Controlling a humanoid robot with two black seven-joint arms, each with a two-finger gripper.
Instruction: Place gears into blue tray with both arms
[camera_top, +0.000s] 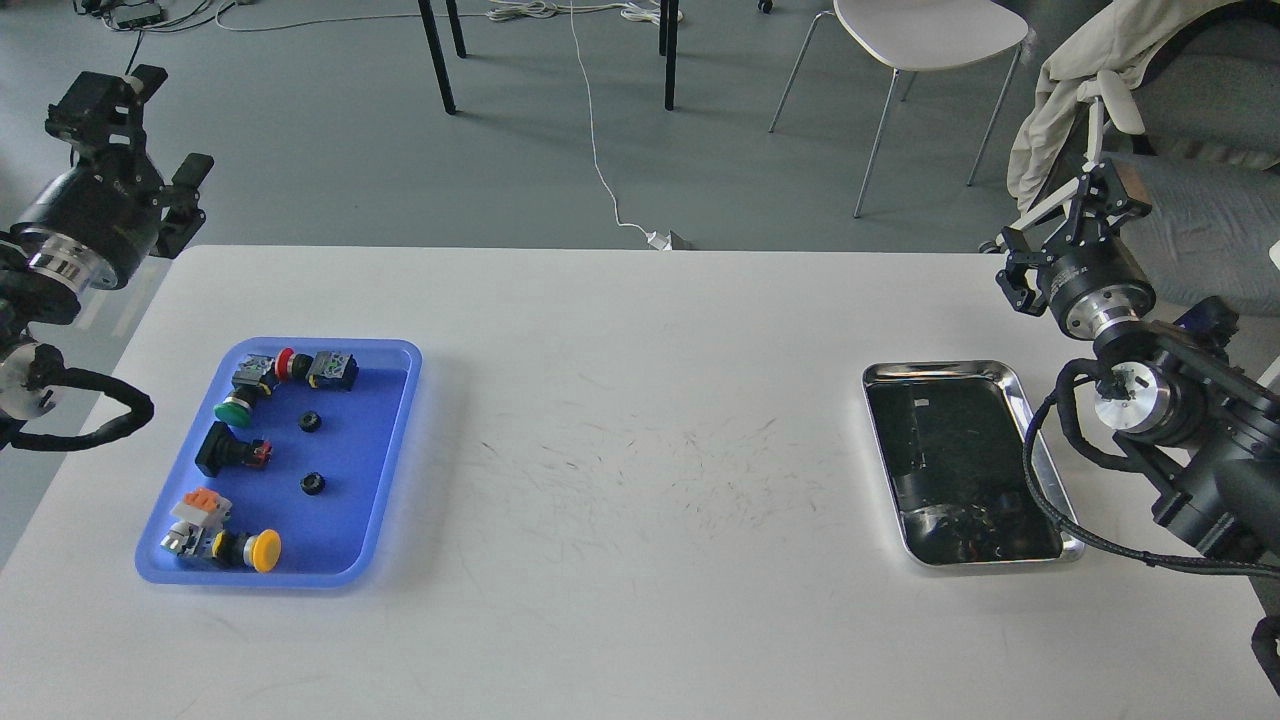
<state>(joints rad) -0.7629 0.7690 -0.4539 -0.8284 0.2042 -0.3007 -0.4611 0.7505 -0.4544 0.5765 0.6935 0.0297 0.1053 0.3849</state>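
The blue tray (365, 500) lies on the left side of the white table. Two gears, small black rings, rest inside it, one (310, 422) near the middle and one (313, 484) below it. Around them lie several coloured-cap push-button switches (250, 550). My left gripper (112, 92) is raised past the table's far left corner, well away from the tray, fingers apart and holding nothing. At the far right edge my right gripper (1105, 190) is raised behind the steel tray; its dark fingers are wide apart.
A shiny steel tray (940, 368) with a dark inside lies at the right, beside my right forearm (1140, 395). Beyond the table's far edge are chair legs, a white chair (925, 35) and floor cables.
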